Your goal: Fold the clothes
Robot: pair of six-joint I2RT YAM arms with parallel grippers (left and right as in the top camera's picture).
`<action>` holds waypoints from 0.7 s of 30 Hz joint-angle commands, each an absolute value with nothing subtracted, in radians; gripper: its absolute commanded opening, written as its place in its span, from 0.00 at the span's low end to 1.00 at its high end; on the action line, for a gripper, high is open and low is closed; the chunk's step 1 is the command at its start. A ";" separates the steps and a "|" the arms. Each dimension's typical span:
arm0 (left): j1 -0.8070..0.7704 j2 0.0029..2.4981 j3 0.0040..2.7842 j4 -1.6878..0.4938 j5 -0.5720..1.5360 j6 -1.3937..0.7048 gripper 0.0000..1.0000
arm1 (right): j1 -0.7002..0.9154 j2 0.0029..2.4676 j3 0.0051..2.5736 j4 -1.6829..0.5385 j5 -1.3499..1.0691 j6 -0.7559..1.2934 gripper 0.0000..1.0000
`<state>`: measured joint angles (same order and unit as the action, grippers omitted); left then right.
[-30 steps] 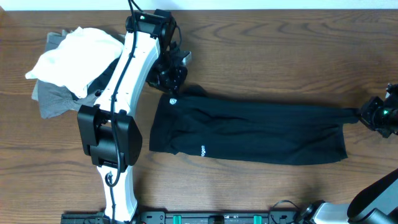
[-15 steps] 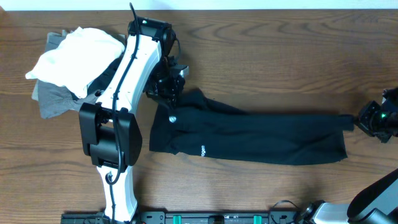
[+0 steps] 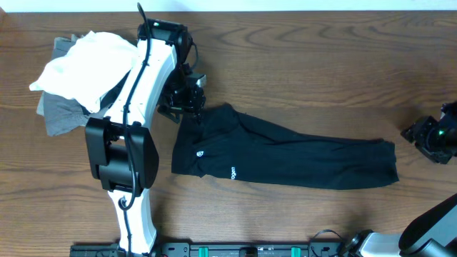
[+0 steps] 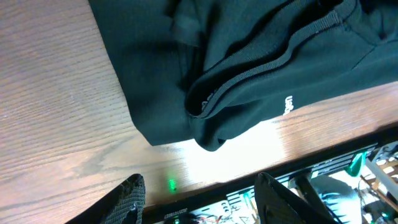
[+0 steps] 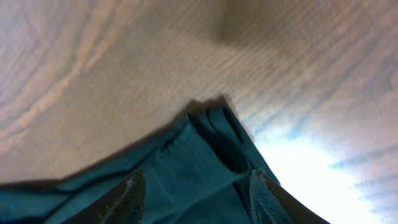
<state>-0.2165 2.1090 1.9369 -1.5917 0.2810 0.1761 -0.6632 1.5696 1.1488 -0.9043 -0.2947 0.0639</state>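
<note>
Lying across the surface's middle, your shirt is loose; left pincer and right pincer gape empty. White garment atop grey garment crowds the far-left corner by your left arm.

quick count: one shirt, one white garment, one grey garment, maybe a fourth dark piece in that pile, hard to tell. two grippers, left gripper and right gripper, one table

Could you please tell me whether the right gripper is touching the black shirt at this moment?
Apart. The overhead view shows a strip of bare table between the right gripper and the black shirt.
</note>
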 commanded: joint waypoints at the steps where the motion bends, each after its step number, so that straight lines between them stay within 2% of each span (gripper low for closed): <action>1: -0.223 2.076 1.931 -1.554 0.385 0.167 0.59 | -0.664 1.605 1.148 -0.900 -0.326 0.054 0.53; 8: -0.257 2.076 1.931 -1.488 0.416 0.168 0.59 | -0.652 1.675 1.148 -0.944 -0.371 0.033 0.49; 9: -0.263 2.076 1.931 -1.486 0.416 0.169 0.59 | -0.649 1.686 1.148 -0.953 -0.350 0.032 0.52; 11: -0.281 2.076 1.931 -1.486 0.415 0.172 0.59 | -0.649 1.718 1.148 -0.947 -0.235 0.047 0.65; 15: -0.296 2.076 1.931 -1.489 0.410 0.172 0.59 | -0.662 1.772 1.148 -0.900 -0.249 -0.014 0.66; 18: -0.296 2.076 1.931 -1.494 0.408 0.172 0.59 | -0.673 1.821 1.148 -0.873 -0.355 -0.150 0.67; 21: -0.296 2.076 1.931 -1.493 0.408 0.185 0.59 | -0.675 1.875 1.148 -0.868 -0.370 -0.224 0.72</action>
<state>-0.3000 2.1086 1.9369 -1.4876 0.3977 0.1764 -0.6666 1.8248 1.1488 -0.8700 -0.3195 -0.0898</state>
